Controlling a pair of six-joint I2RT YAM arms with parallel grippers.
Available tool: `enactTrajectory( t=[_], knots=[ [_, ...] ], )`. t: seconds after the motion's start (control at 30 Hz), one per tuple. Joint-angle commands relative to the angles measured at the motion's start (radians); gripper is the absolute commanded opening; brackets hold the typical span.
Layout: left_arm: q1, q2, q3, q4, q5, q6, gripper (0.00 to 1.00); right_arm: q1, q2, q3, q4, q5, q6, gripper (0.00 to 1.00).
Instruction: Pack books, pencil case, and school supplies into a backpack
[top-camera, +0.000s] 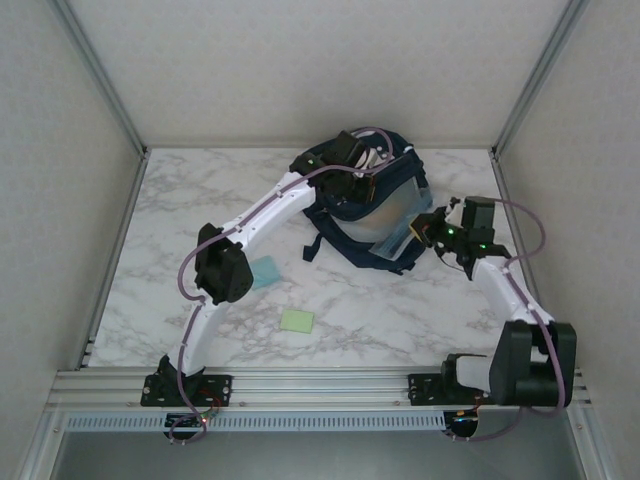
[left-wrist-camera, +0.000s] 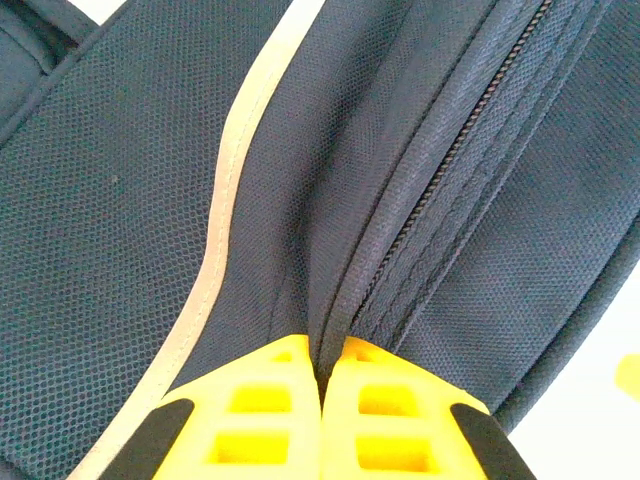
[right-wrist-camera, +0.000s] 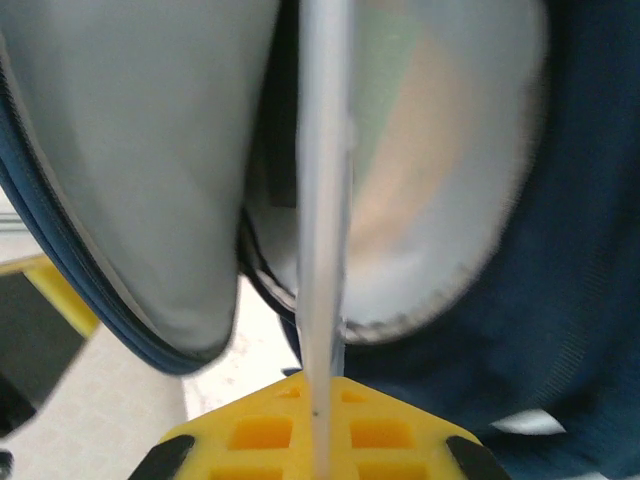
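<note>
The navy backpack (top-camera: 350, 235) lies at the back middle of the table with its mouth open, showing grey lining (right-wrist-camera: 150, 170). My left gripper (top-camera: 358, 165) is at its far edge, shut on a fold of navy fabric (left-wrist-camera: 335, 290) beside the zipper (left-wrist-camera: 450, 150). My right gripper (top-camera: 427, 228) is at the backpack's right side, shut on a flat translucent pale-blue item (right-wrist-camera: 325, 150) that points into the opening. A light-blue pad (top-camera: 265, 271) and a pale-green pad (top-camera: 296, 320) lie on the table in front. The books and the pencil case are out of view.
The marble table (top-camera: 180, 200) has walls at the back and both sides. The left arm's elbow (top-camera: 222, 272) hangs just left of the light-blue pad. A dark strap (top-camera: 312, 247) trails from the backpack's near left side.
</note>
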Motion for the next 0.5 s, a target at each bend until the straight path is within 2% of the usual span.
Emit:
enactTrajectory(
  t=[0.0,0.17,0.37,0.47],
  knots=[
    [-0.012,-0.086,0.056,-0.001,0.092,-0.065,0.00,0.045,0.094,0.019,0.305,0.002,0.096,0.00],
    [-0.012,-0.098,0.054,0.003,0.109,-0.092,0.00,0.074,0.287,0.079,0.554,0.020,0.178,0.00],
    [-0.014,-0.130,0.057,0.024,0.124,-0.110,0.00,0.107,0.480,0.168,0.733,0.045,0.231,0.00],
    [-0.014,-0.143,0.056,0.020,0.131,-0.115,0.00,0.127,0.552,0.217,0.761,0.103,0.267,0.00]
  ],
)
